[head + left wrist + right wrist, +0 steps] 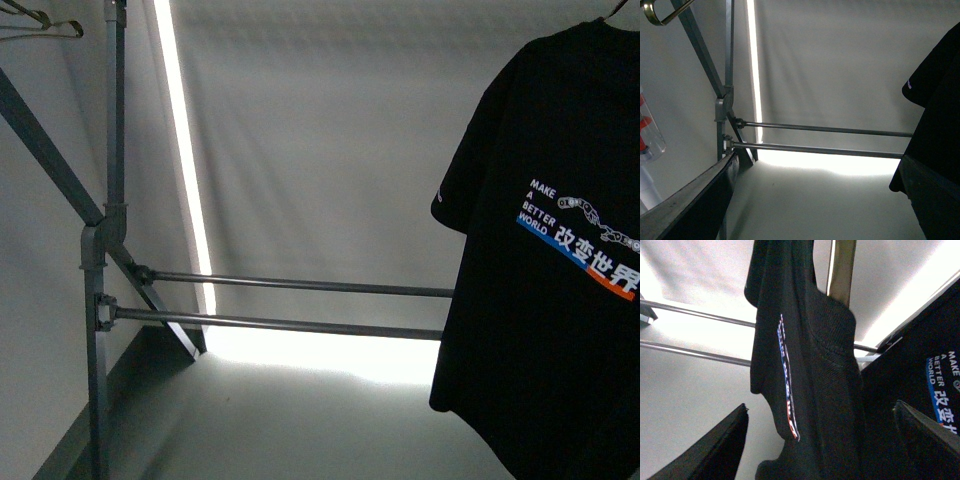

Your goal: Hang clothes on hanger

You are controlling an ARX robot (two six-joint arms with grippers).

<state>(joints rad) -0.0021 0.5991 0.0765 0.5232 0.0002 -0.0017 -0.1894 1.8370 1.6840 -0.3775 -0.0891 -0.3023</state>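
Note:
The black T-shirt (545, 300) with white "MAKE A BETTER WORLD" print hangs at the right of the front view, its top at a thin hanger wire (616, 9) at the frame's upper edge. My right gripper (822, 450) is open, its dark fingers (715, 450) spread on either side of the hanging black cloth (815, 390), close to it. The print shows again at the right (942, 395). My left gripper (815, 210) is open and empty, facing the rack, with the shirt's sleeve (935, 85) off to one side. Neither gripper shows in the front view.
A grey metal rack post (100, 250) with a diagonal brace stands at the left, and two horizontal bars (300, 285) run across to the shirt. Spare wire hangers (40, 25) hang at the top left. A bright light strip (185, 150) runs down the wall.

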